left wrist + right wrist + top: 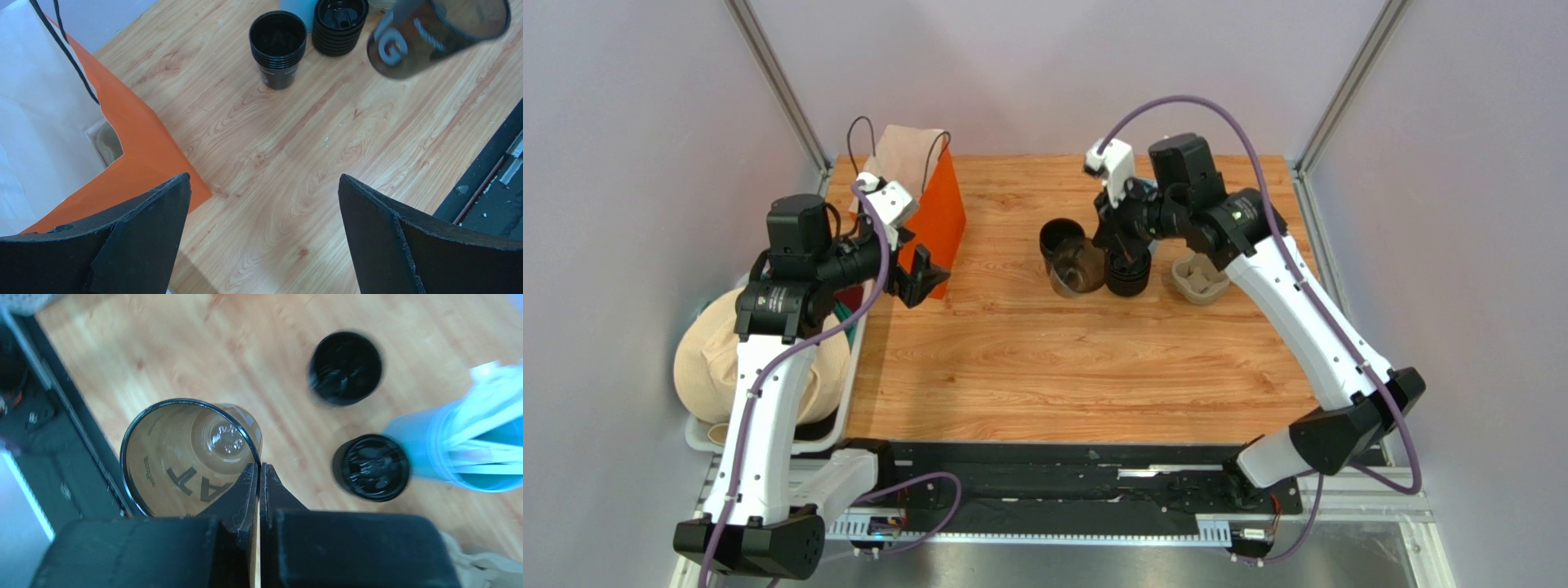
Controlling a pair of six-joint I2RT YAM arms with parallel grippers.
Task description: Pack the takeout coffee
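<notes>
Right gripper (258,470) up close, pressed together on the rim wall of the takeout coffee (184,456), held tilted clear of the counter (1075,368). Orange bag (938,214) standing at far left, with left gripper (264,180) spread wide just beside it, holding nothing. Black cup stack (277,46) and lids (339,24) nearby, no lid on the held cup. Probably the pick-up step. Next calls for setting it upright, capping, then bagging.

Takeout cup (1078,270) between bag (934,218) and tray (1199,282)
</notes>
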